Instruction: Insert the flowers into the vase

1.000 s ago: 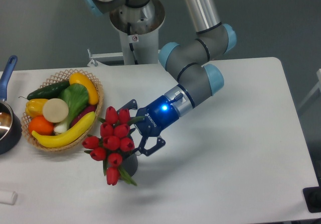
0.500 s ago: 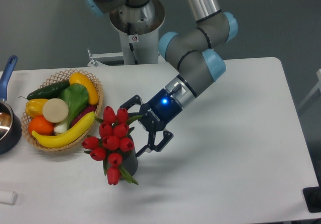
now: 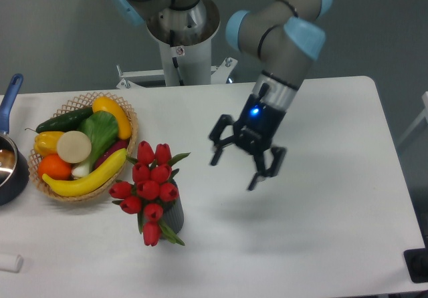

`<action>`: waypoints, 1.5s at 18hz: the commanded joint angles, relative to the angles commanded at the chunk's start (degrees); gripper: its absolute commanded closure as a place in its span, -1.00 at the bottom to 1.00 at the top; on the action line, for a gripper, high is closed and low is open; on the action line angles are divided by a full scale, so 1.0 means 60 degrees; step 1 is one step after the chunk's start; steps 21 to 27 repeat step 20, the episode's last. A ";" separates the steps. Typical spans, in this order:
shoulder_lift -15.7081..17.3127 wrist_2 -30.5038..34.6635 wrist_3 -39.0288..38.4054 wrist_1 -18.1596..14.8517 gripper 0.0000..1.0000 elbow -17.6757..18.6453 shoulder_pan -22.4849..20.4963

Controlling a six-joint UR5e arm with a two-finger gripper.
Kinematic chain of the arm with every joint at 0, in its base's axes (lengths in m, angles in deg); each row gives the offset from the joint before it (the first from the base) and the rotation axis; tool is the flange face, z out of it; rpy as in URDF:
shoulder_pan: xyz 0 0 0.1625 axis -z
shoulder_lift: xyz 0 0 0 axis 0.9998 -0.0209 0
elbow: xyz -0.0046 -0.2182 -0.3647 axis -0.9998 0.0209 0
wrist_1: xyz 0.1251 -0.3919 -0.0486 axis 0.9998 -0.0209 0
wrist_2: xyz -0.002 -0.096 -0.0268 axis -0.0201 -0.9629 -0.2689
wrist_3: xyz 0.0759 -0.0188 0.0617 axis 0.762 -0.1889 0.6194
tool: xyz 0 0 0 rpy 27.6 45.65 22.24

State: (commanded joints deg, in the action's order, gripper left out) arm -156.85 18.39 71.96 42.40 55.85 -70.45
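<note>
Your gripper [image 3: 243,161] hangs spread and empty, well right of the flowers [image 3: 150,186], which stand in the vase [image 3: 174,216] on the worktop [image 3: 321,204]. Lift clear without brushing the leaning buds; the placement looks finished.

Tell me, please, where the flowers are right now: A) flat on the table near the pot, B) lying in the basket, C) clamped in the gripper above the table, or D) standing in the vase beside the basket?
D: the flowers stand in the vase, right of the basket, while the gripper hangs open and empty, apart from them to the right.
</note>
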 joint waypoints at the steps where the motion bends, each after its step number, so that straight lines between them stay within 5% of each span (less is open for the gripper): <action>1: 0.0147 0.0557 0.0000 -0.0015 -1.00 -0.0015 -0.0147; 6: 0.0937 0.1763 0.0509 -0.0730 -1.00 -0.0337 -0.0543; 10: 0.1743 0.2114 0.3129 -0.2604 -1.00 -0.0323 -0.1449; 14: 0.2111 0.2452 0.4977 -0.3690 -1.00 -0.0366 -0.2066; 27: 0.2199 0.2452 0.5171 -0.3721 -1.00 -0.0308 -0.2140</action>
